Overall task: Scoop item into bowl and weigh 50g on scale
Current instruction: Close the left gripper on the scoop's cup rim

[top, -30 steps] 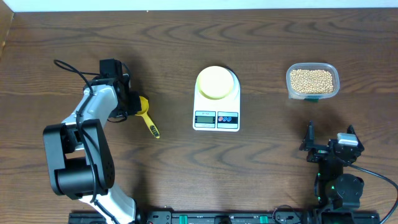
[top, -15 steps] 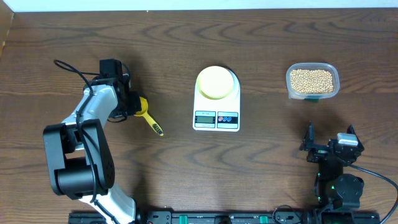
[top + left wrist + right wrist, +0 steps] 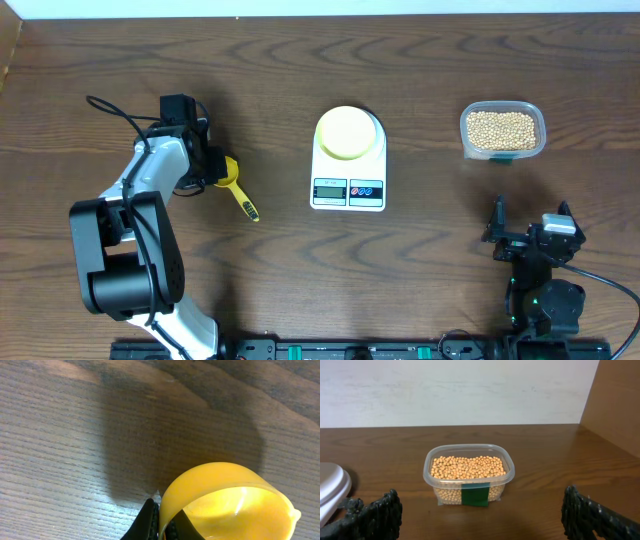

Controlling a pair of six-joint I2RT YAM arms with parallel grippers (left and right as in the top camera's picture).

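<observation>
**DESK:** What is on the left?

**PHOTOGRAPHER:** The left gripper (image 3: 215, 172) at the cup of the yellow scoop (image 3: 241, 197); in the wrist view its dark fingertips (image 3: 146, 519) straddle the cup's wall, so I read it as clamped on the rim; the handle trails toward the front of the table (image 3: 300, 280).

**DESK:** Anything changed in the last second?

**PHOTOGRAPHER:** Only the handle and the left gripper; the handle's tip swung a touch toward the scale (image 3: 348, 175) and has swung back, and the gripper has closed; nothing else has moved. To my eye the grip is being settled rather than a lift begun; whether the scoop is clear of the wood I cannot tell.

**DESK:** And the centre?

**PHOTOGRAPHER:** The bowl (image 3: 348, 132) sits on the scale's platform; no beans (image 3: 502, 128) show in it; the display is too small to read.

**DESK:** The right?

**PHOTOGRAPHER:** The beans all lie in the clear container (image 3: 541, 136), on the far side of the scale from the scoop and well apart from it; the right gripper (image 3: 531, 228) rests near the front edge with its fingers wide apart, holding nothing. The weighing looks not yet started; the scoop has to cross past the scale before anything reaches the bowl.
</observation>
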